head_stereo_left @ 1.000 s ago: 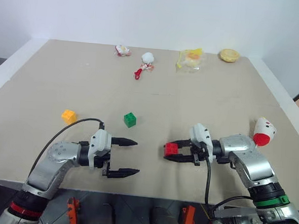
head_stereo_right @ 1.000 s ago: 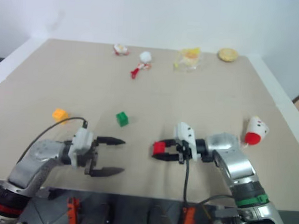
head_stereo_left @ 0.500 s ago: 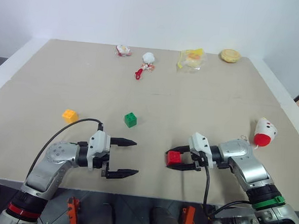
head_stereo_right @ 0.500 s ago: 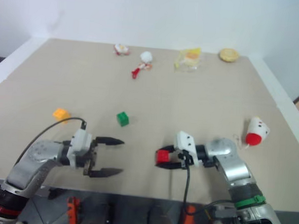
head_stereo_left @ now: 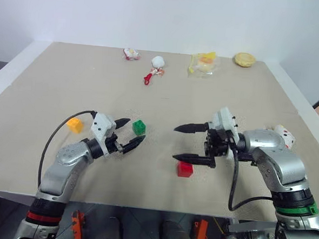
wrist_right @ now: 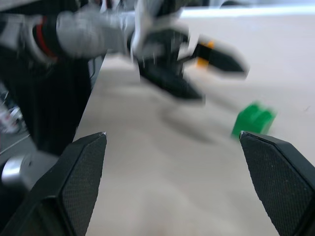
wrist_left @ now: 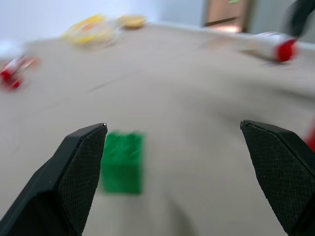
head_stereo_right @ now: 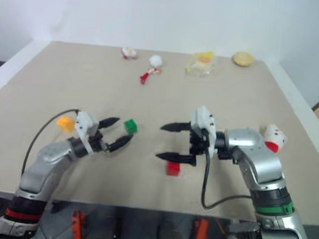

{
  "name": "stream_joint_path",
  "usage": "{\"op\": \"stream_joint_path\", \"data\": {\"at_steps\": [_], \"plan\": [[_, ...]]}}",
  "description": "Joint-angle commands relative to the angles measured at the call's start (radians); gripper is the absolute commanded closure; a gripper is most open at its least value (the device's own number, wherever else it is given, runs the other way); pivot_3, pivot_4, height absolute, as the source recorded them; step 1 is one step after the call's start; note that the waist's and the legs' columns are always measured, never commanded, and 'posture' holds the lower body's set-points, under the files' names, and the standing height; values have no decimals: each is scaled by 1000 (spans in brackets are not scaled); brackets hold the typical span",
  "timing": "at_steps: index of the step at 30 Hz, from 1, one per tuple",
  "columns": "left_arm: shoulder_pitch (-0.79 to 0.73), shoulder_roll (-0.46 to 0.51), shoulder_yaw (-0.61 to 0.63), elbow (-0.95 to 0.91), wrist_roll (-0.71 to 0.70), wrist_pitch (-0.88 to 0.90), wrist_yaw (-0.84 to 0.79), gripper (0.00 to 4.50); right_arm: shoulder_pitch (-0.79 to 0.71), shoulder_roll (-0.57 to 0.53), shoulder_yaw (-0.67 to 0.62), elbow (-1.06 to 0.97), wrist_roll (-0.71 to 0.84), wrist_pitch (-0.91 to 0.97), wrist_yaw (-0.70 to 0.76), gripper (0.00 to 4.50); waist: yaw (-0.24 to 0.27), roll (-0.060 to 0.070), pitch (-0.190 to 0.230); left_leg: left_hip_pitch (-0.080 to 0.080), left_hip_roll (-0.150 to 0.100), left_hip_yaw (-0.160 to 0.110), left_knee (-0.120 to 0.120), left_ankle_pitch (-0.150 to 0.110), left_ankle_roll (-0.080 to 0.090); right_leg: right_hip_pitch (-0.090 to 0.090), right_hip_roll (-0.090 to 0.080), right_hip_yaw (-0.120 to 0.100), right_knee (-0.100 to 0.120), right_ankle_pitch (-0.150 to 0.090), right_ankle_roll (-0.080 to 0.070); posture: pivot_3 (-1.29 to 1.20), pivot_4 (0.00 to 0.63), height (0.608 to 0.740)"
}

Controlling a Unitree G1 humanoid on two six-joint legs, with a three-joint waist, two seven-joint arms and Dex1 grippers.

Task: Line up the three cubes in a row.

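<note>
- The head views give the whole table: the orange-yellow cube lies at the robot's left, the green cube near the middle, and the red cube closer to the front edge, right of the green one; all three rest on the table, apart from each other
- The left wrist view shows the green cube from close, standing just beside one black finger and between the two fingers' lines, not touching; the white rocket toy with red tip lies far behind
- The right wrist view shows the green cube and the left gripper across the table, blurred
- At the far edge the head views show small toys, a yellow packet and a round biscuit-like thing
- The left gripper is low over the table, pointing forward and to the right, fingers spread wide, holding nothing, its tips just beside the green cube
- The right gripper hangs above the table and points to the left, jaws wide apart and empty; the red cube lies on the table under its lower finger, apart from it
</note>
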Motion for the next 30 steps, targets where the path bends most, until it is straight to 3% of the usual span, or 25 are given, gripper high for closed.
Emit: {"op": "stream_joint_path", "data": {"at_steps": [1, 9, 17, 26, 27, 30], "plan": [[-63, -19, 0, 53, 37, 23, 53, 0, -34, 1, -10, -44, 9, 53, -55, 43, 0, 0, 0, 0, 0, 0, 0, 0, 0, 0, 0, 0, 0, 0, 0, 0, 150, 738], [-172, -50, -35, 238, 98, -13, 26, 0, -81, 26, -2, -1, -5, 78, -94, 43, 0, 0, 0, -1, 0, -1, -1, 0, 0, 0, 0, 0, 0, 0, 1, 0, 150, 738], [-207, -66, -62, 304, 124, -40, -30, 0, -88, 40, -12, 15, -19, 64, -121, 43, 0, 0, 0, -1, 0, -1, -2, 0, 0, 0, 0, 0, 0, 1, 4, 0, 150, 738], [-237, -73, -52, 337, 137, -64, -54, 2933, -97, 57, -17, 62, -42, 32, -143, 0, 0, 0, 0, -1, 0, -1, -2, 0, 0, 0, 0, 0, 0, 2, 4, 0, 150, 738], [-238, -72, -50, 337, 136, -65, -56, 3175, -97, 59, -17, 64, -43, 31, -143, 0, 0, 0, 0, -1, 0, -1, -2, 0, 0, 0, 0, -1, 0, 2, 4, 0, 150, 738], [-232, -58, -46, 329, 136, -66, -69, 3177, -90, 56, -21, 61, -44, 27, -144, 0, 0, 0, 0, -1, 0, -1, -2, 0, 0, 0, 0, 0, 0, 2, 4, 0, 150, 738]]}}
